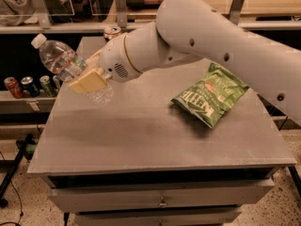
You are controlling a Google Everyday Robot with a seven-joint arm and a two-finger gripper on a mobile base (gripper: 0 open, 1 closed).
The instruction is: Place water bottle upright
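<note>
The water bottle [59, 59] is clear ribbed plastic with a white cap. It hangs above the grey table's left side, tilted, with the cap pointing up and to the left. My gripper [89, 80] is shut on the bottle around its middle. Its tan fingers [87, 82] cover the label band. The bottle's lower end [101, 95] shows below the fingers, just above the tabletop.
A green chip bag [209, 95] lies on the right half of the table [141, 131]. A gold soda can [112, 32] stands at the table's far edge behind my arm. Four cans [28, 86] stand on a low shelf to the left.
</note>
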